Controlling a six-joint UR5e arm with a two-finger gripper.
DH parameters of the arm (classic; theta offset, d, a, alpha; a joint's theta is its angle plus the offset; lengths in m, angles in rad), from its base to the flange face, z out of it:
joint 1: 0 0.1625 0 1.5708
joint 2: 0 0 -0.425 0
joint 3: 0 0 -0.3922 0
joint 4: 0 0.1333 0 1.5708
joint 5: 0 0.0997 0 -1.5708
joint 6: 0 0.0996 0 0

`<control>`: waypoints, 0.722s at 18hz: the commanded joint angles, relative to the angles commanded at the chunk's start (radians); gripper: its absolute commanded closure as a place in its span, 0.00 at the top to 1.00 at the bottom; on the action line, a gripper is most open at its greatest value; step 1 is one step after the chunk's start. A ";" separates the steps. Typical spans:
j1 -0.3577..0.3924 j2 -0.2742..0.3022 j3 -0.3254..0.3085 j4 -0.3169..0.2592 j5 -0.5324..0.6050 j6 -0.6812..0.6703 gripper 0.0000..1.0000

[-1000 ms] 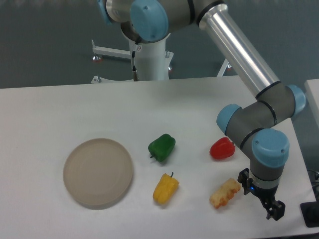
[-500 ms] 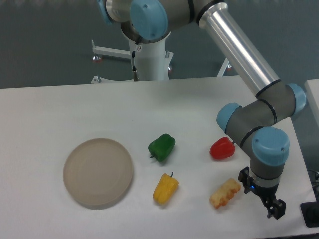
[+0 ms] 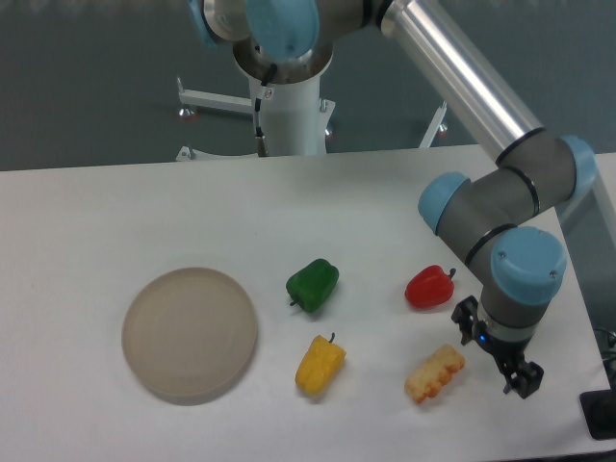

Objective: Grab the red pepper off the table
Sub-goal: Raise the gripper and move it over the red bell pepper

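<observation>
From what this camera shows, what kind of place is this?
Probably a robotics lab set up for pick-and-place trials. A large white tabletop carries toy-like items: a glossy red pepper, a green pepper and a round beige plate. A grey-and-blue robot arm stands over them, against a plain dark wall.

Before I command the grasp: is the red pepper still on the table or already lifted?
On the table. The red pepper rests on the white table, and the gripper is beside it, not around it.
</observation>
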 joint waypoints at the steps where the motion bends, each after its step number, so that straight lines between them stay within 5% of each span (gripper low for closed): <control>1: 0.006 0.026 -0.040 0.002 0.002 0.020 1.00; 5: 0.052 0.104 -0.163 0.003 0.002 0.080 1.00; 13: 0.074 0.170 -0.299 0.026 0.002 0.129 1.00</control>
